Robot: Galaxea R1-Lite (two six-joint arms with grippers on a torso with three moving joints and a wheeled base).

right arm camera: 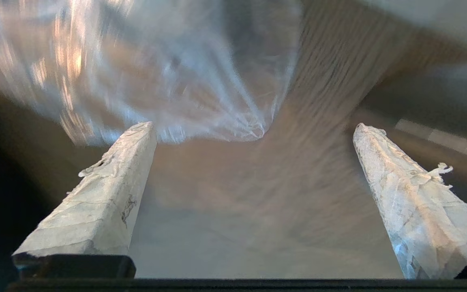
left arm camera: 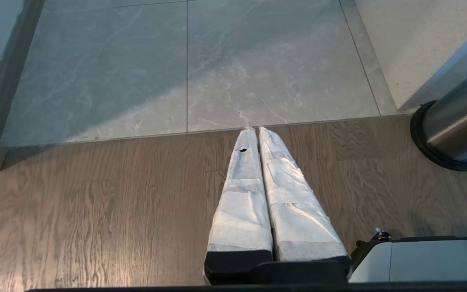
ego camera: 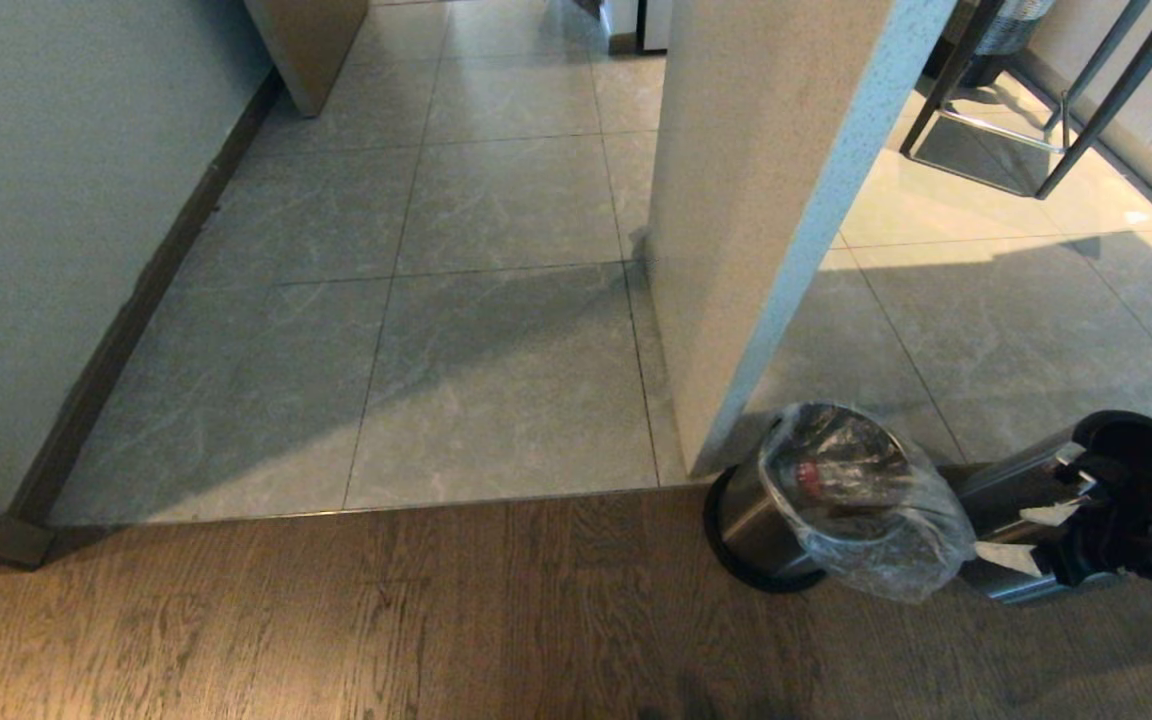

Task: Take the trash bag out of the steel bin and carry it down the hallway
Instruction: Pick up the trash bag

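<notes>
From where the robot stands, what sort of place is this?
Probably a home or flat: a tiled hallway meets a wood floor, a small steel bin with a trash bag stands by a wall corner, and stool legs show beyond.

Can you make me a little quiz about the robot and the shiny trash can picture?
1. True or false: the right gripper has its fingers spread apart.
2. What does the steel bin stand on? A) grey tiles B) the wood floor C) a table
3. Fill in: the trash bag is made of clear ____.

Key:
1. True. In the right wrist view both fingers stand wide apart, with nothing between them, and the bag lies just beyond their tips.
2. B. The bin sits on the wood planks, right at the edge of the hallway tiles.
3. Plastic. It drapes over the bin's rim.
</notes>
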